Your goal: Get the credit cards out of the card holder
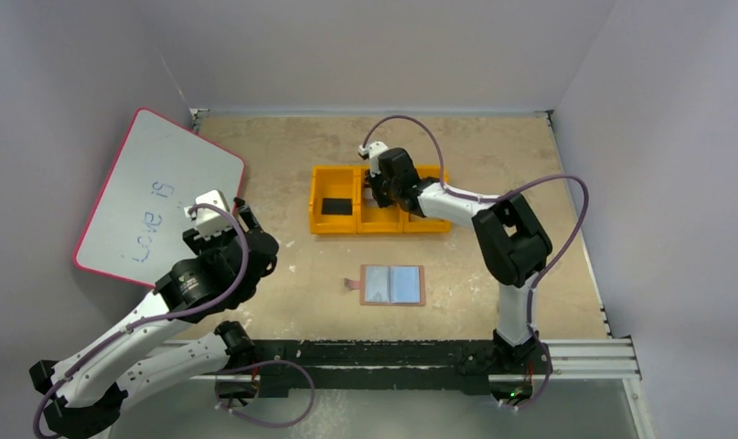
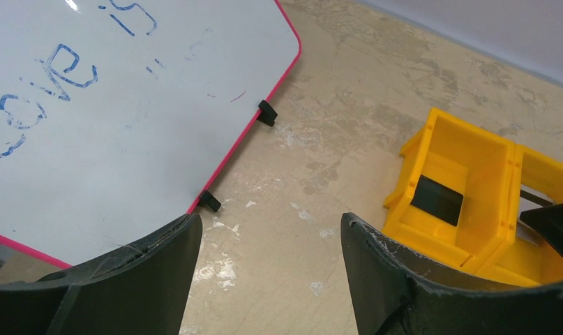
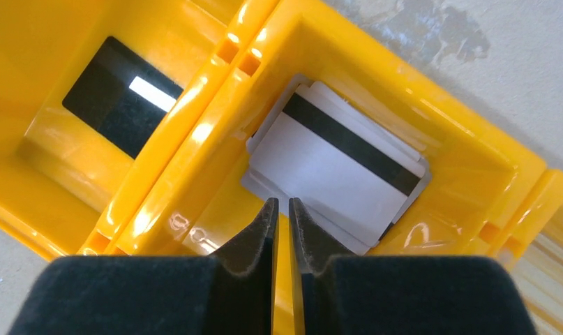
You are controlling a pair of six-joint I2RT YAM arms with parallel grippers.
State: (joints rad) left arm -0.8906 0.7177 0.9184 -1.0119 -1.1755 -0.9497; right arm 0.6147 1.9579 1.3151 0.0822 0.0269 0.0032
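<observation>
The card holder [image 1: 392, 284] lies spread open on the table between the two arms, tan-edged with pale blue-grey inner panels. Several white credit cards [image 3: 334, 167], the top one showing a black stripe, are stacked in the middle compartment of the orange tray [image 3: 215, 91]. A black card [image 3: 121, 98] lies in the left compartment. My right gripper [image 3: 282, 204] hovers over the middle compartment, its fingers a thin slit apart with nothing between them. My left gripper [image 2: 270, 223] hangs wide open and empty above bare table at the left, near the whiteboard.
A red-framed whiteboard [image 1: 159, 197] with blue writing leans at the left wall. The orange tray [image 1: 333, 226] sits at the table's back centre, also in the left wrist view [image 2: 467, 139]. Grey walls close in the table on three sides.
</observation>
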